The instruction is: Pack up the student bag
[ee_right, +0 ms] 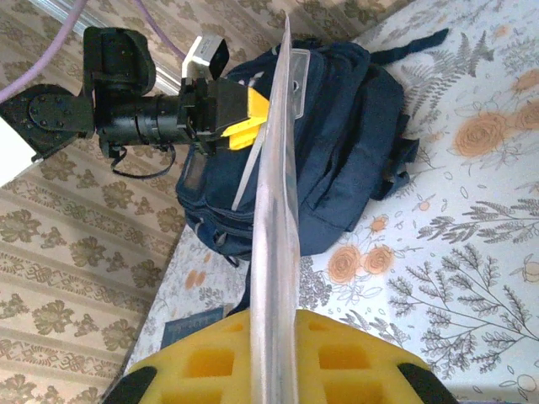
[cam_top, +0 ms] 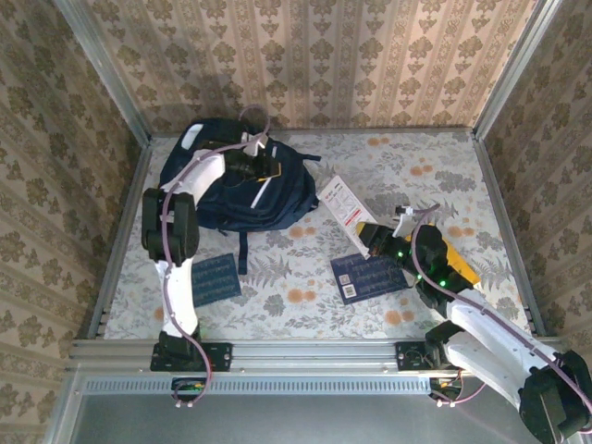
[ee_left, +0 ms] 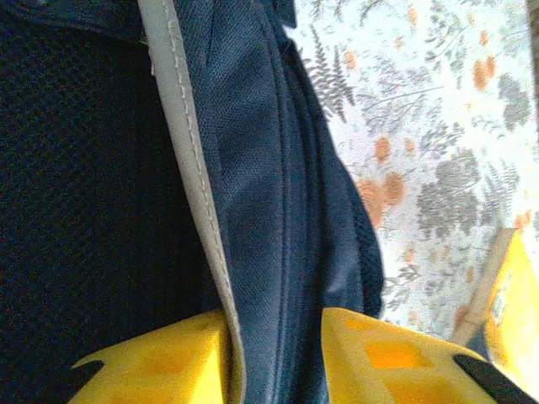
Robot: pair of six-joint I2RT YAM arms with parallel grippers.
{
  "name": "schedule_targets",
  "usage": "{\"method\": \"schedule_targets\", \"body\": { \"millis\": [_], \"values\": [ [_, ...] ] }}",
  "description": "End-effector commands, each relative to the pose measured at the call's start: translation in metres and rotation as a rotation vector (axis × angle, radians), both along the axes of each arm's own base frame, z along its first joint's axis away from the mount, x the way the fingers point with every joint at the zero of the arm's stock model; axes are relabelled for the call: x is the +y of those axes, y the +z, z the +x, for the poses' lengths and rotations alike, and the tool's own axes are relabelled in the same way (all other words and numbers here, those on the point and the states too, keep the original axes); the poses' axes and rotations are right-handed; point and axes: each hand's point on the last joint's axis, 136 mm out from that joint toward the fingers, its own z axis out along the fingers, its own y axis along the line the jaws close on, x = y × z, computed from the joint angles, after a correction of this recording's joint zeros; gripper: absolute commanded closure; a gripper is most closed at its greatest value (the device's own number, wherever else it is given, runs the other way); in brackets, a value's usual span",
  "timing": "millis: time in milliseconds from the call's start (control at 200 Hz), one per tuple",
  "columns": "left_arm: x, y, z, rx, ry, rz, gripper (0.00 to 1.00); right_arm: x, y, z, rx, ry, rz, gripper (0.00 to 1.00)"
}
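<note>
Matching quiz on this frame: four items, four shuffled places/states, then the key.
1. left gripper
2. right gripper
3. student bag
4. navy booklets

A. flat on the table, one left, one right
B. shut on a thin white leaflet
C. far-left part of the table
D. closing on fabric at the white trim

Pairs: 1-D, 2-B, 3-C, 4-A

The floral-patterned table carries the student bag at its far left. The left navy booklet and the middle navy booklet lie flat nearer the front.
</note>
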Motion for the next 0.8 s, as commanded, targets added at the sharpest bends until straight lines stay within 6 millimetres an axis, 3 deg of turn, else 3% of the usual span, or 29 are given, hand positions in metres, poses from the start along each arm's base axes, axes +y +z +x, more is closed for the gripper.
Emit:
{"method": "schedule_targets", "body": {
  "millis": [0, 190, 330, 445, 575, 660, 715, 755, 795],
  "values": [
    [-0.008, -0.019, -0.005, 0.021, -0.042, 0.111, 0.66, 0.005, 0.013, 0.001, -0.043, 0.033, 0.024, 0.97],
    [-0.001, -0.034, -0.006, -0.012, -0.067, 0.324, 0.69, 0.003, 0.011, 0.001, -0.039, 0.027, 0.03, 0.97],
    [0.011, -0.03, -0.003, -0.064, -0.065, 0.452, 0.72, 0.002, 0.009, 0.0, -0.035, 0.024, 0.039, 0.97],
    [0.015, -0.023, -0.001, -0.094, -0.059, 0.479, 0.74, 0.001, 0.009, -0.001, -0.036, 0.023, 0.039, 0.97],
    [0.019, -0.028, -0.001, -0.077, -0.059, 0.504, 0.75, 0.0, 0.008, -0.001, -0.034, 0.015, 0.037, 0.97],
    [0.023, -0.034, -0.001, -0.061, -0.05, 0.51, 0.82, -0.001, 0.009, -0.001, -0.038, 0.014, 0.039, 0.97],
    [0.025, -0.032, -0.001, -0.059, -0.044, 0.509, 0.92, 0.0, 0.01, -0.001, -0.039, 0.017, 0.039, 0.97],
    [0.025, -0.027, 0.0, -0.066, -0.041, 0.499, 1.0, 0.0, 0.01, -0.001, -0.039, 0.018, 0.036, 0.98],
    [0.023, -0.018, -0.001, -0.08, -0.041, 0.483, 1.0, 0.0, 0.01, -0.001, -0.036, 0.018, 0.028, 0.97]
  ]
}}
